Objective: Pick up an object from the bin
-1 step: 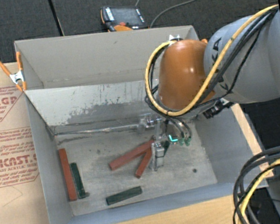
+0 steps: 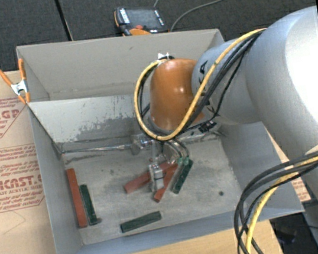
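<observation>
My gripper point(image 2: 157, 177) reaches down into the middle of the bin, its fingers among a small cluster of bars. A reddish-brown bar point(image 2: 136, 184) lies just left of the fingers, and another reddish-brown bar point(image 2: 165, 185) runs slantwise under and right of them. A dark green bar point(image 2: 181, 175) leans tilted just to the right. Whether a bar sits between the fingers is hidden by the gripper itself.
A long reddish-brown bar point(image 2: 75, 197) and a dark green bar point(image 2: 87, 204) lie side by side along the bin's left wall. Another dark green bar point(image 2: 140, 221) lies near the front wall. The arm with its orange cover and cables fills the right.
</observation>
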Controlling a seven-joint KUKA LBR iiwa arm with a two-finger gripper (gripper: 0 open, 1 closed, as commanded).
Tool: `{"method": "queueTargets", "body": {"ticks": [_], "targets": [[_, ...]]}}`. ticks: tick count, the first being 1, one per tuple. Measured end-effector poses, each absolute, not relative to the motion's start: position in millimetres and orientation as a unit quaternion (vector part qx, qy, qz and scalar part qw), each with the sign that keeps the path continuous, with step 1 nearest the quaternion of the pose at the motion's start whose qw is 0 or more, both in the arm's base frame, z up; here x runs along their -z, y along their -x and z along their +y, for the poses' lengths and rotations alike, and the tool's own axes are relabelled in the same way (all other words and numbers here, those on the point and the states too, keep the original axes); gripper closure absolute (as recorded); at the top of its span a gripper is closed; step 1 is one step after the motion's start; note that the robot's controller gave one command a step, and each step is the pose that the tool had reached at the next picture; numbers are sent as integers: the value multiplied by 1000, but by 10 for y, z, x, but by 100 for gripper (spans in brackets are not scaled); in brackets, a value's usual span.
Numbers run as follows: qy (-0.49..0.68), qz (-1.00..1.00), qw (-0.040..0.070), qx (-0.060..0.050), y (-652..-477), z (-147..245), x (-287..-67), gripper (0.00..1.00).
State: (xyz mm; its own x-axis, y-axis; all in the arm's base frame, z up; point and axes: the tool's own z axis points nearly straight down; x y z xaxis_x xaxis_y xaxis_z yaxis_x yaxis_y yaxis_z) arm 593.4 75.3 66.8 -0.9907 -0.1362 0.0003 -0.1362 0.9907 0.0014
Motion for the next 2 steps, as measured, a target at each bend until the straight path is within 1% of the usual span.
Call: {"method": "queueTargets", "body": {"ticks": [1, 2], "targets": [[-67, -998, -2, 1, -5941, 746, -703, 100], [-90, -996, -6, 0, -5900, 665, -2508, 100]]}}
